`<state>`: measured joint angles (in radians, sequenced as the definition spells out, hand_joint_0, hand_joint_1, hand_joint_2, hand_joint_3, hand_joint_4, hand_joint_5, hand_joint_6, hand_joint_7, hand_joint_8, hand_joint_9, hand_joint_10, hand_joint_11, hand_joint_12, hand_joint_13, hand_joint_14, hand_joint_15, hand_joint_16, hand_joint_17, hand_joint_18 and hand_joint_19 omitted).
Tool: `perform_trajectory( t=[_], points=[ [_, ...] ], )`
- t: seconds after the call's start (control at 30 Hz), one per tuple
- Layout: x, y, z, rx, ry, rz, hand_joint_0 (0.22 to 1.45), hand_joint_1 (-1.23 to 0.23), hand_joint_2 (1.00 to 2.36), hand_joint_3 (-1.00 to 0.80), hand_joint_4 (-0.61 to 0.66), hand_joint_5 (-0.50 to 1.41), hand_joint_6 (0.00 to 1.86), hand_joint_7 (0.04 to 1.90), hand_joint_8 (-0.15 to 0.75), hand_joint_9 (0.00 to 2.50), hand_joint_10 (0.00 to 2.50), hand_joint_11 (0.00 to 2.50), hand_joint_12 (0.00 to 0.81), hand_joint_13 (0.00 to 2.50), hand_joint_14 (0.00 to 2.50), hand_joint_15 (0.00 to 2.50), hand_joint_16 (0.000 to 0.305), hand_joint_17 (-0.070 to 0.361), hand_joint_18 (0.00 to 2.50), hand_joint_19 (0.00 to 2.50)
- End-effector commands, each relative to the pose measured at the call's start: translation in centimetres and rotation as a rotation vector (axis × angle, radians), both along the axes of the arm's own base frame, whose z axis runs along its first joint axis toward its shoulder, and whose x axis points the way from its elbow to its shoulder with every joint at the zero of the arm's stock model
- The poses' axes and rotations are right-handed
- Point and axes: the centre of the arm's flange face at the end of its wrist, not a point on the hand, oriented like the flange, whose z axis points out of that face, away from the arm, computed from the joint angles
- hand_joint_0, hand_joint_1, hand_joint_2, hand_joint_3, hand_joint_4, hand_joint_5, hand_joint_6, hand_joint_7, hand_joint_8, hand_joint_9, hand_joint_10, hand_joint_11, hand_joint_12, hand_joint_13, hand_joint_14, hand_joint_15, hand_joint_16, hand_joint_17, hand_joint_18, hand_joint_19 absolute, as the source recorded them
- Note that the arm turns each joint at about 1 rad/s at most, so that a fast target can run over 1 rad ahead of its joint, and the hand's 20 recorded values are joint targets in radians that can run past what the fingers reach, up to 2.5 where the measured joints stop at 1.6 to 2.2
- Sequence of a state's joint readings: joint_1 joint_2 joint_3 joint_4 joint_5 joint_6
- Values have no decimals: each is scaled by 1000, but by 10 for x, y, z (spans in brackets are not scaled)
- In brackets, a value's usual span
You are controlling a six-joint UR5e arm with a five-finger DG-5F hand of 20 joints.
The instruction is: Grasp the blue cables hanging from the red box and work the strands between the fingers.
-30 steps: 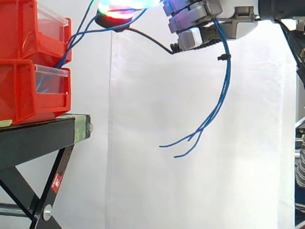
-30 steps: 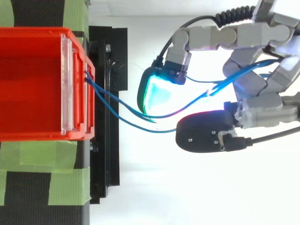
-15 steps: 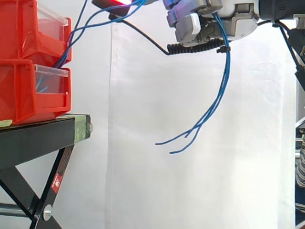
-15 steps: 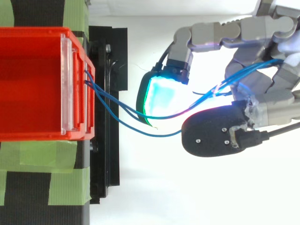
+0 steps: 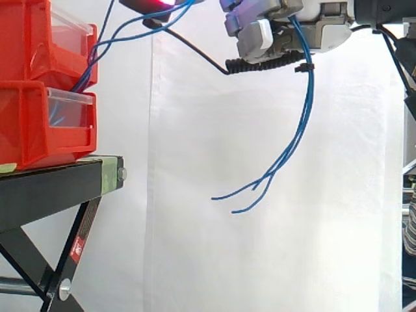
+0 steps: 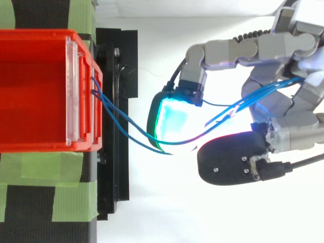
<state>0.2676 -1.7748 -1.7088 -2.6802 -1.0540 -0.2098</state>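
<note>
Where the blue cables (image 6: 126, 132) leave the front of the red bin (image 6: 35, 91), they run across open air to the hand (image 6: 283, 109), held high and off the black stand (image 5: 58, 185). Fingers are curled round the strands, which thread between them beside a cyan-glowing pad (image 6: 171, 119). The loose ends hang below the hand, before the white curtain (image 5: 195, 260).

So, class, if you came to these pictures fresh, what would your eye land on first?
The hand at the right, its fingers curled on the blue cables, with one pad glowing cyan. The cables run left into stacked red bins on a black stand, and their loose ends dangle below the hand before the white curtain.
</note>
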Motion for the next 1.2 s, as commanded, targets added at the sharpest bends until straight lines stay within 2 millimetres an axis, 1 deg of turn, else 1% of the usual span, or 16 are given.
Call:
perform_trajectory(
  t=[0.0, 0.03, 0.07, 0.1, 0.13, 0.23, 0.33, 0.47, 0.57, 0.63, 0.8, 0.9, 0.97, 1.07, 1.17],
  points=[
    [0, 2, 0, -25, 6, 1, 772, -758, 1400, -209, 279, 546, 6, 1359, 532, 1780, 2500, 2500, 684, 1959, 2500, 1706, 243, 182, 2500, 603],
    [0, 3, 0, -34, 9, 2, 749, -748, 1379, -248, 280, 545, 6, 1351, 532, 1780, 2500, 2500, 684, 1959, 2500, 1706, 243, 182, 2500, 603],
    [0, 4, 0, -40, 10, 4, 747, -745, 1370, -248, 281, 544, 6, 1350, 532, 1780, 2500, 2500, 684, 1959, 2500, 1706, 243, 182, 2500, 603],
    [0, 4, 0, -45, 11, 4, 754, -737, 1314, -242, 282, 538, 6, 1349, 532, 1780, 2500, 2500, 684, 1959, 2500, 1706, 243, 182, 2500, 603],
    [1, 6, -1, -56, 12, 5, 745, -730, 1293, -253, 285, 532, 5, 1349, 532, 1780, 2500, 2500, 684, 1959, 2500, 1706, 243, 182, 2500, 603],
    [3, 8, -5, -73, 18, 7, 736, -727, 1283, -259, 290, 528, 5, 1343, 532, 1780, 2500, 2500, 684, 1959, 2500, 1706, 243, 182, 2500, 603],
    [7, 9, -14, -80, 28, 3, 732, -727, 1290, -262, 290, 521, 4, 1342, 532, 1780, 2500, 2500, 684, 1959, 2500, 1706, 243, 182, 2500, 603],
    [8, 9, -16, -84, 29, 3, 722, -731, 1312, -278, 295, 515, 5, 1342, 532, 1780, 2500, 2500, 684, 1959, 2500, 1706, 243, 182, 2500, 603],
    [9, 9, -16, -83, 21, 2, 739, -740, 1257, -269, 292, 506, 4, 1343, 532, 1780, 2500, 2500, 684, 1959, 2500, 1706, 243, 182, 2500, 603],
    [11, 10, -18, -86, 21, 2, 761, -746, 1181, -250, 298, 504, 6, 1341, 532, 1780, 2500, 2500, 684, 1959, 2500, 1706, 243, 182, 2500, 603],
    [12, 10, -21, -85, 21, 2, 780, -747, 1107, -249, 300, 500, 5, 1352, 532, 1780, 2500, 2500, 684, 1959, 2500, 1706, 243, 182, 2500, 603],
    [13, 9, -20, -85, 18, 2, 783, -748, 1091, -261, 296, 501, 4, 1351, 532, 1780, 2500, 2500, 684, 1959, 2500, 1706, 243, 182, 2500, 603],
    [13, 9, -20, -85, 17, 0, 800, -750, 1035, -266, 287, 499, 5, 1353, 532, 1780, 2500, 2500, 684, 1959, 2500, 1706, 243, 182, 2500, 603],
    [13, 10, -21, -88, 16, 3, 807, -750, 1000, -288, 285, 495, 5, 1356, 532, 1780, 2500, 2500, 684, 1959, 2500, 1706, 243, 182, 2500, 603],
    [13, 10, -21, -95, 18, 2, 792, -745, 1001, -336, 285, 480, 4, 1358, 532, 1780, 2500, 2500, 684, 1959, 2500, 1706, 243, 182, 2500, 603]
  ],
)
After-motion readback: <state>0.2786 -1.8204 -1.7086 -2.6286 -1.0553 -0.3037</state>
